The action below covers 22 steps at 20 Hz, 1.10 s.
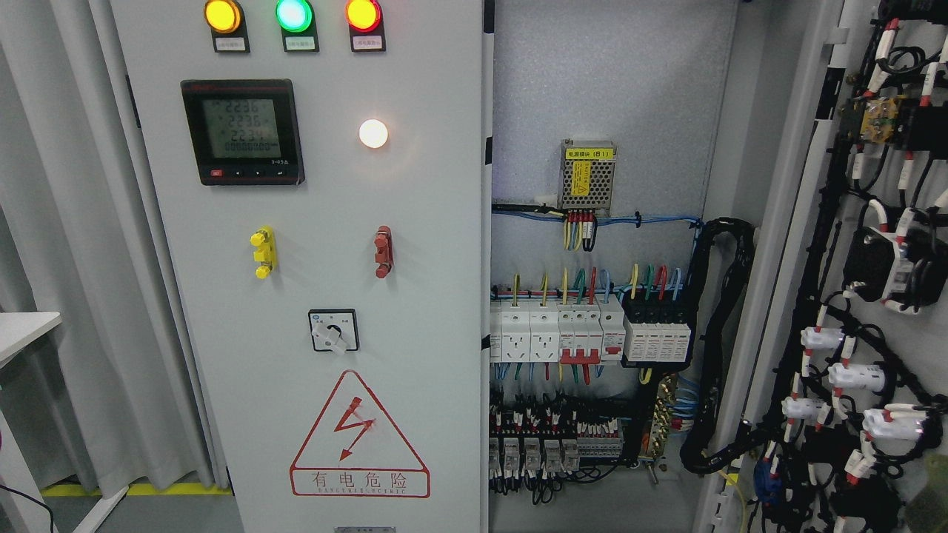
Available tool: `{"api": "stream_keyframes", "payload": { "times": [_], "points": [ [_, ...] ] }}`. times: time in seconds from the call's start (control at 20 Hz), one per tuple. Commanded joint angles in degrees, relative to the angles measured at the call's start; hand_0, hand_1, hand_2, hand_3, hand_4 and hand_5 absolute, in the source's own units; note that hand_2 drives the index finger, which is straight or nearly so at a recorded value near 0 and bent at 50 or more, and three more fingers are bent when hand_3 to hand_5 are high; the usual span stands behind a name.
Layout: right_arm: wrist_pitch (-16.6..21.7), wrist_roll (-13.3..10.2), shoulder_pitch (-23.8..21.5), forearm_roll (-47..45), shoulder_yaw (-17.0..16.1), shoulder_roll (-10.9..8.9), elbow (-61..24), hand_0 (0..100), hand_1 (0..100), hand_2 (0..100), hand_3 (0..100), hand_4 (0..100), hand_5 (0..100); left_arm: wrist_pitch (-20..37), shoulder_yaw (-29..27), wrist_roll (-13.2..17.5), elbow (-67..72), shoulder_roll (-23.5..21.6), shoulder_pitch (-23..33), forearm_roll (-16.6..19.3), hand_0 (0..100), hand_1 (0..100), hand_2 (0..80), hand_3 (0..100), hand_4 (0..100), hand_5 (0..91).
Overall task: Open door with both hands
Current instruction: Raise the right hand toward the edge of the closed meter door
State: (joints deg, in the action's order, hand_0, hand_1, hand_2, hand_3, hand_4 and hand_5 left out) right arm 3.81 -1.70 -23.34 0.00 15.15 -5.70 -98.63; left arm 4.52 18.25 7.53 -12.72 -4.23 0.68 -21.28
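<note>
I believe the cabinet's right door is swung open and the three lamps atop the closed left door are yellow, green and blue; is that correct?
Not quite: the head view shows the third lamp is red, not blue. The rest holds: the yellow lamp and green lamp sit atop the closed left door, and the right door is swung open.

Bright, even, cool lighting throughout. Glowing white glare around the indicator lamp (373, 133). Soft shadow inside the open cabinet (600, 111). Sharp centre, slight softness toward the right edge.

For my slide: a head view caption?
Right door swung open, left door shut, wiring exposed; no hands visible.
</note>
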Motion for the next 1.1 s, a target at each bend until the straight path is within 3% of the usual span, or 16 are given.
{"api": "stream_keyframes", "payload": {
  "times": [0.0,0.15,0.35,0.7,1.05],
  "points": [
    [0.67,-0.15,5.13,0.35,3.31,2.01,-18.35,22,0,0,0,0,0,-3.28,-3.22,0.3,15.97,3.96,1.16,0.98,29,0,2.8,3,3,0.0],
    [0.68,-0.06,9.53,0.35,1.73,2.62,-18.35,22,0,0,0,0,0,-4.44,-3.83,0.3,15.97,3.96,1.16,0.89,29,0,2.8,3,3,0.0],
    [0.41,-0.06,16.64,0.35,0.93,5.17,-17.56,22,0,0,0,0,0,-4.44,-4.1,0.3,15.97,3.96,1.16,1.07,29,0,2.8,3,3,0.0],
    [0.06,-0.06,27.11,0.18,0.93,5.7,-14.66,22,0,0,0,0,0,-4.26,-4.37,0.38,15.8,3.88,0.99,0.89,29,0,2.9,3,3,0.0],
    [-5.73,-0.06,38.53,0.0,-0.48,5.7,-10.71,22,0,0,0,0,0,-3.91,-4.28,0.38,15.35,3.96,0.81,1.07,29,0,2.9,3,3,0.0]
  ]
}}
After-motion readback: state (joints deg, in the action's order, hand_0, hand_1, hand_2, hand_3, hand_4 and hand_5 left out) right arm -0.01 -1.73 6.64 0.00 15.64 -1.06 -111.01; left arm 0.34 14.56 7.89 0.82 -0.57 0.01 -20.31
